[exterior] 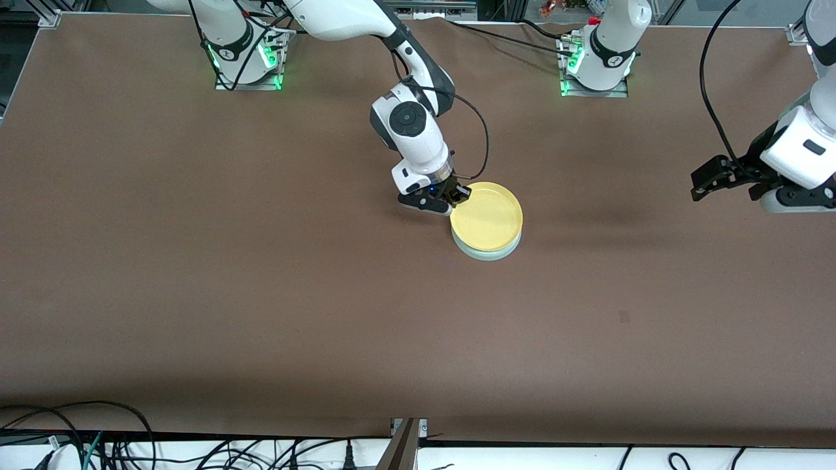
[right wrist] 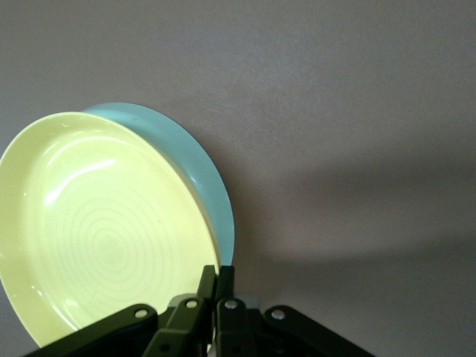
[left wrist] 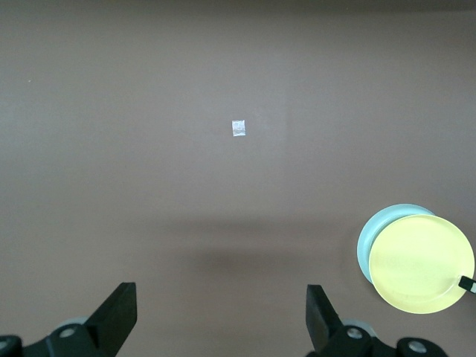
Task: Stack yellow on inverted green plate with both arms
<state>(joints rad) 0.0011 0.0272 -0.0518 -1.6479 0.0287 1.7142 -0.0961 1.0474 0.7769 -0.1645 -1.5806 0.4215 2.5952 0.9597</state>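
Observation:
The yellow plate [exterior: 487,217] lies upright on the pale green plate [exterior: 488,254] near the middle of the table, shifted a little off centre. My right gripper [exterior: 457,196] is shut on the yellow plate's rim at the edge toward the right arm's end. The right wrist view shows its fingers [right wrist: 209,282] pinching the yellow rim [right wrist: 97,230], with the green plate [right wrist: 201,163] under it. My left gripper [exterior: 702,186] is open and empty, waiting in the air over the left arm's end of the table. Its view [left wrist: 221,320] shows both plates: yellow [left wrist: 420,264], green [left wrist: 378,227].
A small white scrap [left wrist: 239,128] lies on the brown table. The arm bases [exterior: 248,59] [exterior: 597,65] stand along the table's edge farthest from the front camera. Cables [exterior: 98,444] lie past the near edge.

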